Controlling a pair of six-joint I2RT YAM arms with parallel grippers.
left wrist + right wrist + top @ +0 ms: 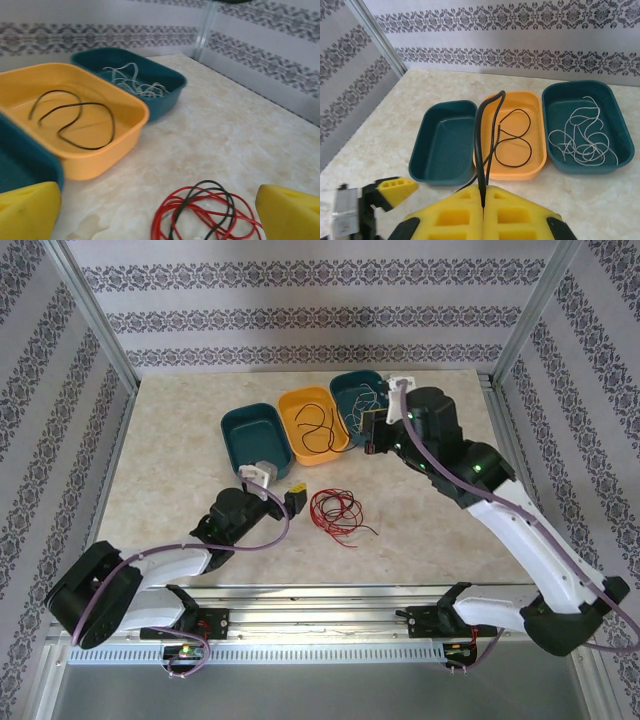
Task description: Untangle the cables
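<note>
Right wrist view: black cable (481, 140) clenched in right end effector (483, 196), arcing up before yellow tray (515, 173). Red-black tangle (335, 512) lies on table (600, 205), between fingers of spread-open left end effector (160, 215). Suggest slow lift while left pins red loops; snag likely. White cable (580, 135) in teal tray (590, 168). Marble-look top, patterned walls (520, 30).

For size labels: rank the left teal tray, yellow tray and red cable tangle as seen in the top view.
1-2. left teal tray and yellow tray: look alike, unranked.
3. red cable tangle: clearly smallest.
</note>
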